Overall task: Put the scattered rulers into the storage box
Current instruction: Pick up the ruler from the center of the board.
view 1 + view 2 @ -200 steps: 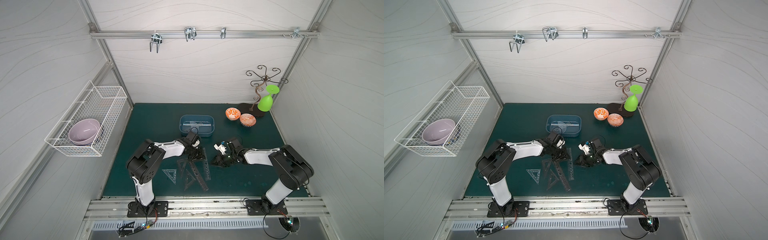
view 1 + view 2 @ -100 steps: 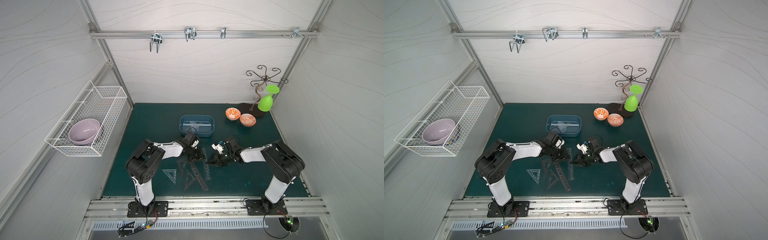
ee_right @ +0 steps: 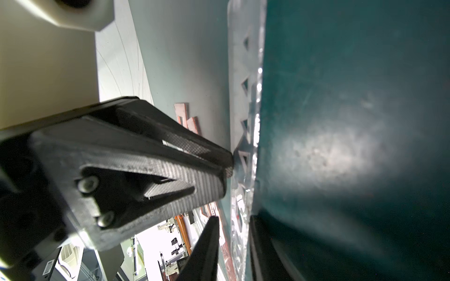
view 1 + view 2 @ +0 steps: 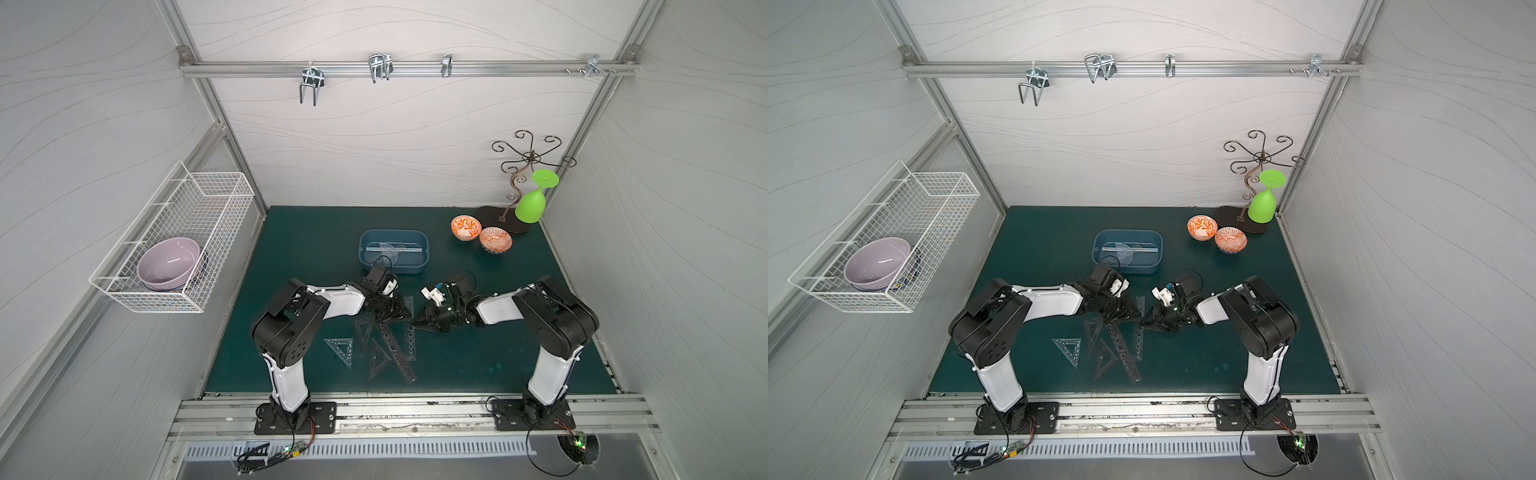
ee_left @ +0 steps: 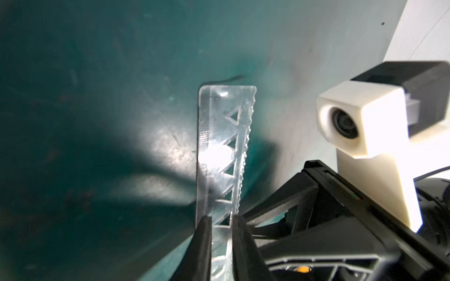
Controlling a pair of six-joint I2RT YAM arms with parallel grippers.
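And the left gripper (image 5: 220,219) had it: fingers (image 5: 203,243) pinched tight on the clear stencil strip (image 5: 224,146), which ran straight out ahead of the tips over the green mat (image 5: 97,121). Pressing in from the opposite side, the right gripper (image 3: 233,219) straddled that same strip, jaws parted, a sliver of gap showing on one side. Just behind the two claws, toward the arm bases, lay the other scattered rulers (image 4: 397,353): dark triangles, a dark strip, and a bluish triangle (image 4: 343,349) farthest out. Beyond the left gripper, close by its wrist, sat the storage box (image 4: 411,268), with a protractor (image 4: 388,253) and a clear straightedge (image 4: 411,249) already inside.
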